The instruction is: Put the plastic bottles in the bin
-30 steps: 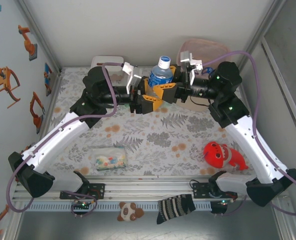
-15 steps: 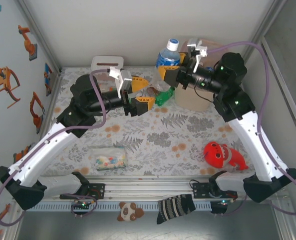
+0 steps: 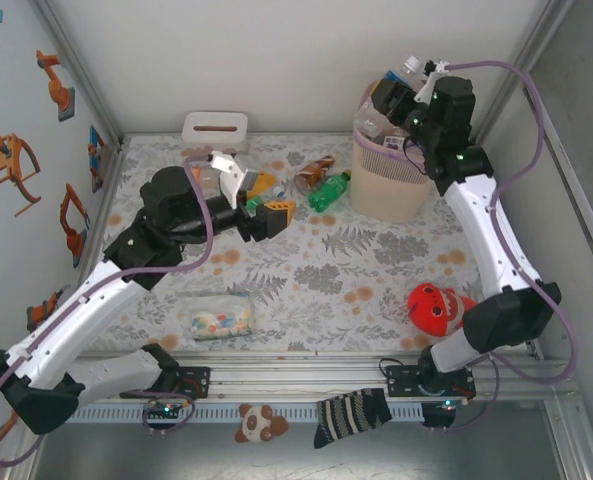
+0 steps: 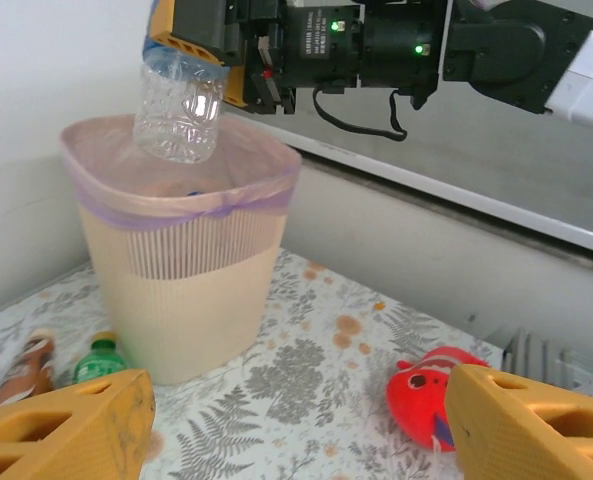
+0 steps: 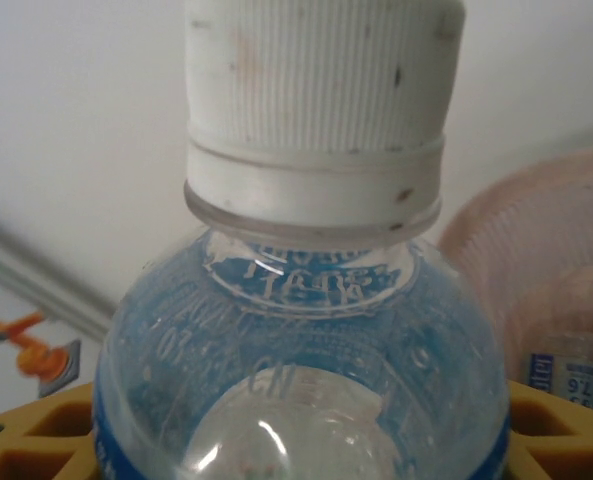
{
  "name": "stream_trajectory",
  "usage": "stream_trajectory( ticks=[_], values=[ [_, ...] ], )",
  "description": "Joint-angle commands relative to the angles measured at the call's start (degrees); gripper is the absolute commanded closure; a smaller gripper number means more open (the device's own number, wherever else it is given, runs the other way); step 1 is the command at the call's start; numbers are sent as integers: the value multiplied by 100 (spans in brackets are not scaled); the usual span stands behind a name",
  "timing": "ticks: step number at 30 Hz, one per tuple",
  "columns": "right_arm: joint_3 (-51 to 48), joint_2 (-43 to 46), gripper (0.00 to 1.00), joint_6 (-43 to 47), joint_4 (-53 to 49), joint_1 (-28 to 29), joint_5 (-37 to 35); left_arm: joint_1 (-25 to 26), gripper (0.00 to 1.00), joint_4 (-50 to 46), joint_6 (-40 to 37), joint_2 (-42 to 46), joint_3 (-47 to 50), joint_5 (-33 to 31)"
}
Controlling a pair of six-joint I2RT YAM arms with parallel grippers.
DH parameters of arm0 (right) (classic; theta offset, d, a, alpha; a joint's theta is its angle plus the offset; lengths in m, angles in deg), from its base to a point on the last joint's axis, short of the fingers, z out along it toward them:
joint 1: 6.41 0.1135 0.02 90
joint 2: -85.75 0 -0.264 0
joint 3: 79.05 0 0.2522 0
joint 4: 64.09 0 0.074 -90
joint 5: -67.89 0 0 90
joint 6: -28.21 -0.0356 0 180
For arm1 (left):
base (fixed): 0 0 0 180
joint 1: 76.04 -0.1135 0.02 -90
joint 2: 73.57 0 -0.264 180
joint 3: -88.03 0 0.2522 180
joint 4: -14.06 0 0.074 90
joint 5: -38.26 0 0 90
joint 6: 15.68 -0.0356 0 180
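My right gripper (image 3: pixel 389 97) is shut on a clear plastic bottle (image 4: pixel 181 100) with a white cap and blue label (image 5: pixel 306 330). It holds the bottle bottom-down just above the open mouth of the beige bin (image 3: pixel 391 180) with its pink liner (image 4: pixel 176 165). A labelled bottle (image 5: pixel 571 372) lies inside the bin. A green bottle (image 3: pixel 328 190) and a brown one (image 3: pixel 314 172) lie on the mat to the left of the bin. My left gripper (image 3: pixel 266 198) hovers open and empty over the mat, left of those bottles, its yellow fingers (image 4: pixel 66 430) spread wide.
A white tissue box (image 3: pixel 214 128) stands at the back left. A flat clear packet (image 3: pixel 216 318) lies near the front left and a red toy (image 3: pixel 438 308) at the front right. Walls close in the table on three sides.
The left gripper let go of the bottle and drew back to the left. The right arm carried the bottle back and right from the table's middle to above the bin.
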Motion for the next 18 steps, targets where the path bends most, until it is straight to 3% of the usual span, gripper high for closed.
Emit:
stream_trajectory(
  ticks=[1,6,12,18],
  values=[
    [338,-253,59,-1181,114,-40,-1031,-2,24,-287,-185,201,106,-394],
    [867,-898,56,-2410,-562,-44,-2157,-17,24,-358,-204,354,224,-488],
    [840,-1264,56,-3835,-877,-40,-3349,-22,24,-462,-179,455,272,-483],
    [1050,-1782,56,-4875,-1086,-85,-3771,-21,24,-447,-81,561,406,-499]
  ],
)
